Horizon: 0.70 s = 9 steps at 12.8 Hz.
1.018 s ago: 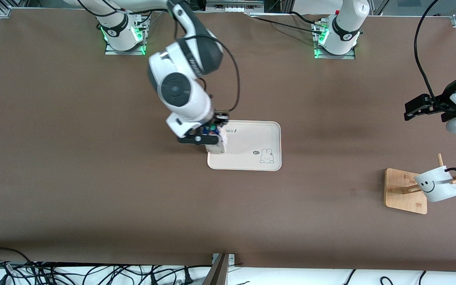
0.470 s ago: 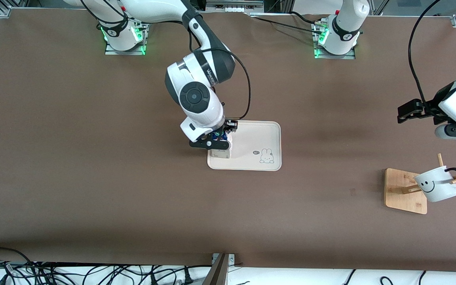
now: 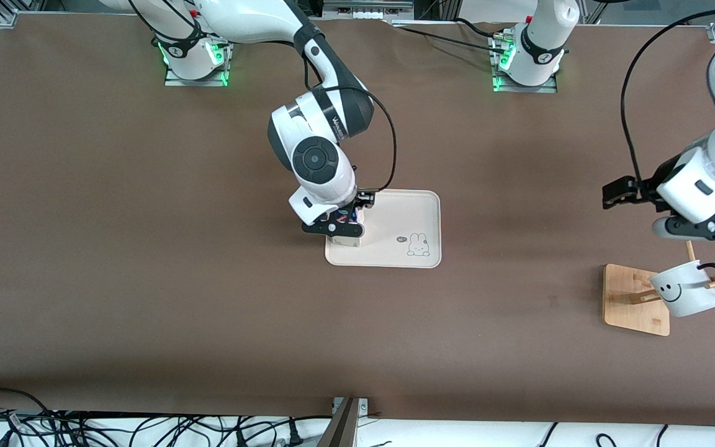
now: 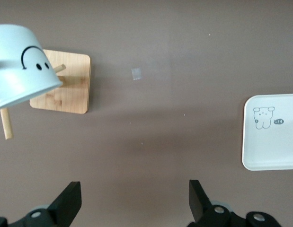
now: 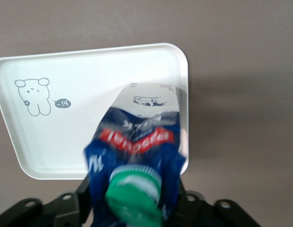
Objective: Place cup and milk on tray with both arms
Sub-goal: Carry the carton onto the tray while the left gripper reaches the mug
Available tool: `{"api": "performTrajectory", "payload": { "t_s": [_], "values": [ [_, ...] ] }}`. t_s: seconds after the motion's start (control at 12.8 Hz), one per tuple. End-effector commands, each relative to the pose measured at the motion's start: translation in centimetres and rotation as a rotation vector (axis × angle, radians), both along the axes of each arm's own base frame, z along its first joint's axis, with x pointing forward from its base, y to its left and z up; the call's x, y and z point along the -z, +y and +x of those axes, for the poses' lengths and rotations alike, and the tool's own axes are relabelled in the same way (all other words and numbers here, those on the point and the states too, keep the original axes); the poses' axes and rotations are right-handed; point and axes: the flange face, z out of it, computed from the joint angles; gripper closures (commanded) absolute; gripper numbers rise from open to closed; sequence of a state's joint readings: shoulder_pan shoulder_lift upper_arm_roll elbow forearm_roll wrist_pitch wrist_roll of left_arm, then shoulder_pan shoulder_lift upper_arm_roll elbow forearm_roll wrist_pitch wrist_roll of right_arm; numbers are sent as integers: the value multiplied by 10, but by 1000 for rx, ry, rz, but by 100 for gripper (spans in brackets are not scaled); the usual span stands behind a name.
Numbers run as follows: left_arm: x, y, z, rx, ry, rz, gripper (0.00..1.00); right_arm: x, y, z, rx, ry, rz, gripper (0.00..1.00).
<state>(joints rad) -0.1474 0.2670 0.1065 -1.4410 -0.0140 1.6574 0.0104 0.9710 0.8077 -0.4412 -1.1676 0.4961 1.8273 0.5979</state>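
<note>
The cream-white tray (image 3: 404, 214) lies mid-table and also shows in the right wrist view (image 5: 66, 123). My right gripper (image 3: 340, 228) is letting go of the milk (image 3: 351, 234), a blue and white carton with a green cap (image 5: 134, 189). The carton is upright over the tray's end toward the right arm. I cannot tell if the base touches the tray. The cup (image 3: 683, 288), a white smiley mug, hangs on a wooden rack peg. My left gripper (image 3: 699, 231) is open and empty (image 4: 134, 201), high over the table near the cup (image 4: 18, 66).
The square wooden rack base (image 3: 630, 298) with slanted pegs stands near the left arm's end of the table, nearer the front camera than the tray. It also shows in the left wrist view (image 4: 66, 85). Cables lie along the table's front edge.
My right arm has carried the milk a little farther over the tray and lower. My left arm has come down a little and is still high over the table.
</note>
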Motion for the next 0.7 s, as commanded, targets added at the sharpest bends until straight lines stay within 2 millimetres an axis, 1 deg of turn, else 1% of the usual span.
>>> {"api": "performTrajectory", "payload": {
  "t_s": [0.0,0.08,0.16,0.23,0.31,0.39,0.47,0.63],
  "values": [
    [25,1,21,-1,-113,-14,0,-35,-13,15,39,-41,21,0],
    [35,2,29,-2,-180,-18,0,-46,-21,20,54,-57,18,0],
    [44,-3,34,11,-246,-11,0,-61,-27,23,58,-73,23,0],
    [50,-4,38,7,-314,-19,0,-85,-40,28,67,-97,37,0],
    [60,1,40,-6,-381,-29,0,-109,-54,35,82,-124,49,0],
    [63,6,42,-35,-464,-60,0,-135,-70,38,102,-145,58,0],
    [69,8,40,-81,-503,-110,0,-159,-92,43,122,-153,56,0],
    [73,19,28,-134,-491,-150,0,-195,-140,49,107,-148,33,0]
  ]
}}
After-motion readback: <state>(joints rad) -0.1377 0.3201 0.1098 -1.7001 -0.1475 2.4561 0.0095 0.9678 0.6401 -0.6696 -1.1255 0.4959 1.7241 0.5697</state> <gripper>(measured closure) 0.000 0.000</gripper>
